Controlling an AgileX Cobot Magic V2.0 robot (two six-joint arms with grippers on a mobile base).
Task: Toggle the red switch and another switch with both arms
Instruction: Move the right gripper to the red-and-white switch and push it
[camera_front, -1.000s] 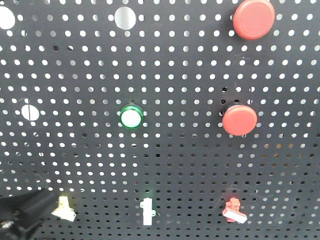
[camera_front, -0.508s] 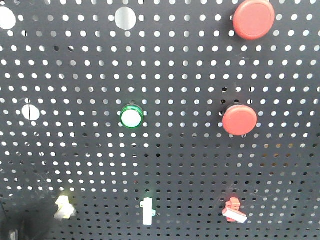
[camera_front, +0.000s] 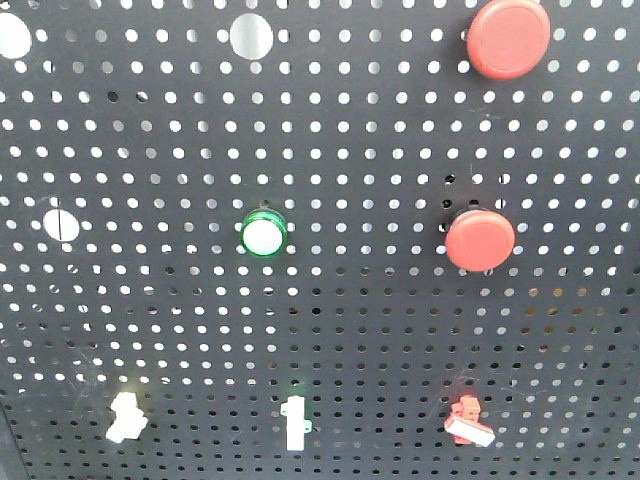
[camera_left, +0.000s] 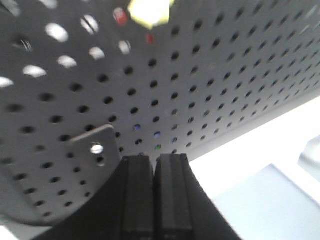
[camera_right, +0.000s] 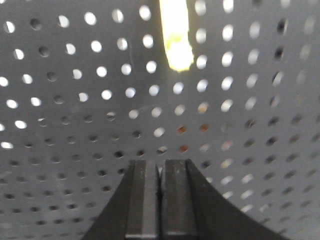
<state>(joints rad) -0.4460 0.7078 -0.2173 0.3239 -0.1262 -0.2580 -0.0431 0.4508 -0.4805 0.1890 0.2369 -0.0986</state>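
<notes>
Front view: a dark pegboard (camera_front: 150, 310) dotted with small holes fills the frame. Three small switches sit in a row along the bottom. The red switch (camera_front: 468, 420) is at the lower right, its white bar tip slanting down and to the right. The pale switch (camera_front: 125, 417), chunky and white with a slight yellow tint, is at the lower left. Between them, at bottom centre, is a slim toggle (camera_front: 295, 423) with a speck of green at its top. Just left of centre is a round lamp (camera_front: 263, 233) with a green ring. A large round red button (camera_front: 508, 38) sits at the upper right, and a second red button (camera_front: 480, 240) is below it at mid right.

Left wrist view: the left gripper (camera_left: 154, 161) rises from the bottom centre, its two black fingers pressed flat together with nothing between them. It points up at the board without touching it. The pale switch (camera_left: 150, 11) is a blurred yellow blob at the top edge, well apart from the fingertips. A small grey bracket (camera_left: 95, 145) lies just left of the fingers.

Right wrist view: the right gripper (camera_right: 160, 164) also rises from the bottom centre, clenched with only a hairline seam showing and nothing in its grasp. A blurred pale bar (camera_right: 176, 35) hangs down from the top edge, well above the fingertips. I cannot tell which switch it belongs to.
</notes>
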